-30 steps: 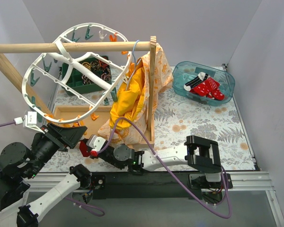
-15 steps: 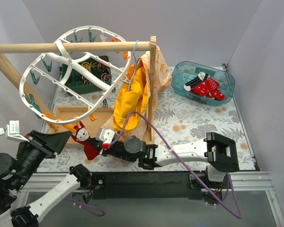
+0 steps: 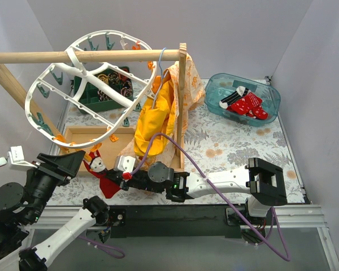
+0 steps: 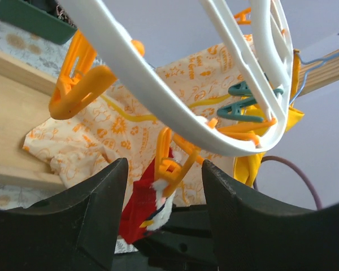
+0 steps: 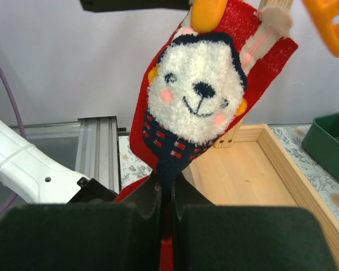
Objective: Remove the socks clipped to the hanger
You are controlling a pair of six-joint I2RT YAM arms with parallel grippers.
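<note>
No word, label, brand, number or sign can be read in any of the three views. The orange print on the pale cloth [image 4: 101, 135] is too blurred to tell whether it holds any lettering.
</note>
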